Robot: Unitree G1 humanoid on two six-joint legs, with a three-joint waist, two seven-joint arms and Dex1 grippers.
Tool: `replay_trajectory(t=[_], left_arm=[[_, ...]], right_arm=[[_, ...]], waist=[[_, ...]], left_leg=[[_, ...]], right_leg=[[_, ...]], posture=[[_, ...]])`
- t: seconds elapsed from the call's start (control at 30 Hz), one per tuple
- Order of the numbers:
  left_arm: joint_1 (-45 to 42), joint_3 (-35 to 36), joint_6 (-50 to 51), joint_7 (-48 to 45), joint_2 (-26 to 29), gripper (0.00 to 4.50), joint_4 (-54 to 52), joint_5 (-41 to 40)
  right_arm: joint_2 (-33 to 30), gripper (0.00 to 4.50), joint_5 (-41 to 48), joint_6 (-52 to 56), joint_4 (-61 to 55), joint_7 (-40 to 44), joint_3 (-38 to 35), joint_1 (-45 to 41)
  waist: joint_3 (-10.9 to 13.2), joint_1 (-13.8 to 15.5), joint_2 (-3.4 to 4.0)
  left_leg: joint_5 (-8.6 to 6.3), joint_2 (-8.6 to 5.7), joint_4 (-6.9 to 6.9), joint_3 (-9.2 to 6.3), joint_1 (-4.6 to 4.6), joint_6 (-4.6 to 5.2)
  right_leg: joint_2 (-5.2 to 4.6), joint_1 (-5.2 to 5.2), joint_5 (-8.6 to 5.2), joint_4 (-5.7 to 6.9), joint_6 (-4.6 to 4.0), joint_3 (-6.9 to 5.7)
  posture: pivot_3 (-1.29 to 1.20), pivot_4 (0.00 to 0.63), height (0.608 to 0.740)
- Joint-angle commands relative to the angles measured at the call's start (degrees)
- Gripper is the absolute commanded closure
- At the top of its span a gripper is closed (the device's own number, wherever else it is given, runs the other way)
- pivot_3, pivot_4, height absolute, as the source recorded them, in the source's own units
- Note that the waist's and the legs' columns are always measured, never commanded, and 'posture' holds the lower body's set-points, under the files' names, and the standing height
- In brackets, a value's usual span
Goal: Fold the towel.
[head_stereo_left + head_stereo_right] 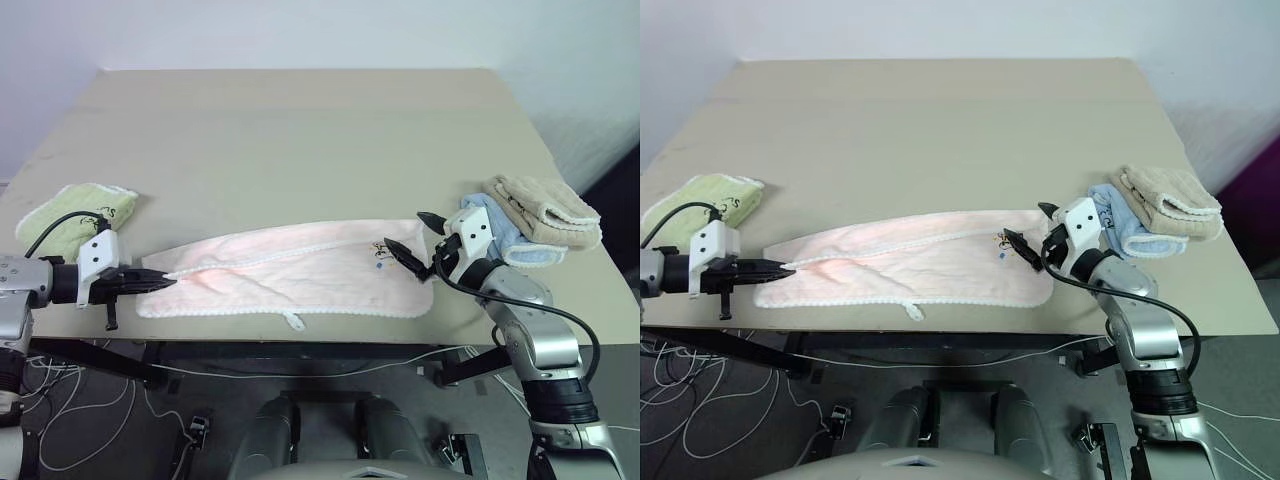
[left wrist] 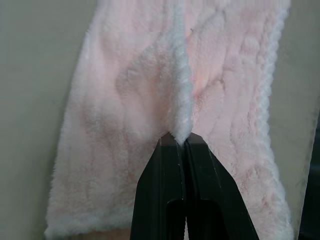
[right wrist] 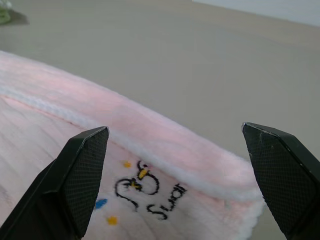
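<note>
The towel (image 1: 290, 270) lay stretched along the near edge of the table (image 1: 300, 120), soft and light, likely to sag. Your left gripper (image 1: 165, 281) was pinched shut on its white trim at the left end; your right gripper (image 1: 415, 240) stood wide open over the embroidered end, holding nothing. Behind the towel you had much free room

Beige table (image 1: 300, 130) carries four towels. Long pale pink towel (image 1: 300, 270) lies flat along near edge, white loop (image 1: 294, 321) at that edge. Light green folded towel (image 1: 85, 215) sits at left edge. Light blue folded towel (image 1: 505, 237) at right, beige folded towel (image 1: 545, 210) lying partly on it.
</note>
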Motion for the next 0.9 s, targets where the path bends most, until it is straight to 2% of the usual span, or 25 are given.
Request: replay_trajectory(t=[0.03,0.37,0.5,0.63,0.87,0.9], left_arm=[[1.04,3.12,1.93,1.75,0.83,4.49,-2.92,-1.83],[6.32,4.34,8.5,5.56,-0.61,4.49,-10.79,-3.65],[6.32,3.62,8.7,7.11,-0.94,3.51,-10.79,-2.28],[5.8,2.45,6.05,8.55,-1.33,2.13,-9.41,0.12],[4.72,1.22,3.62,8.48,-1.99,2.13,-7.31,2.02],[4.58,1.04,2.84,8.31,-2.0,2.29,-6.9,2.26]], right_arm=[[-1.02,0.01,-0.33,-1.82,0.28,1.23,-0.63,-1.85],[-1.57,0.01,-1.18,-2.94,2.13,3.24,-0.07,-3.77],[-1.36,0.01,-1.26,-2.85,1.76,3.35,0.05,-3.39],[-1.19,0.01,-1.2,-2.61,1.33,3.16,0.09,-3.1],[-0.89,0.01,-1.1,-2.41,0.89,2.54,-0.04,-2.82],[-0.86,0.01,-1.09,-2.38,0.77,2.43,-0.08,-2.74]], waist=[[0.0,0.05,0.0],[0.0,0.04,0.0],[0.0,0.14,0.0],[0.0,0.12,0.0],[0.0,0.12,0.0],[0.0,0.12,0.0]], left_leg=[[0.0,0.0,0.0,0.0,0.0,0.0],[0.0,0.0,0.02,0.0,0.0,0.0],[0.0,0.0,0.02,0.0,0.0,0.0],[0.0,0.0,0.02,0.0,0.0,0.0],[0.0,0.0,0.02,0.01,0.0,0.0],[0.0,0.0,0.02,0.01,0.0,0.0]], right_leg=[[-0.01,0.0,0.0,0.0,0.0,0.0],[-0.04,0.0,0.0,0.02,0.0,0.02],[-0.04,0.0,0.0,0.02,0.0,0.02],[-0.04,-0.01,0.0,0.01,0.0,0.02],[-0.05,-0.01,0.0,0.01,0.0,0.02],[-0.05,-0.01,0.0,0.01,0.0,0.02]], posture=[[0.0,0.15,0.74],[0.0,0.15,0.74],[0.0,0.15,0.74],[0.0,0.15,0.74],[0.0,0.15,0.74],[0.0,0.15,0.74]])
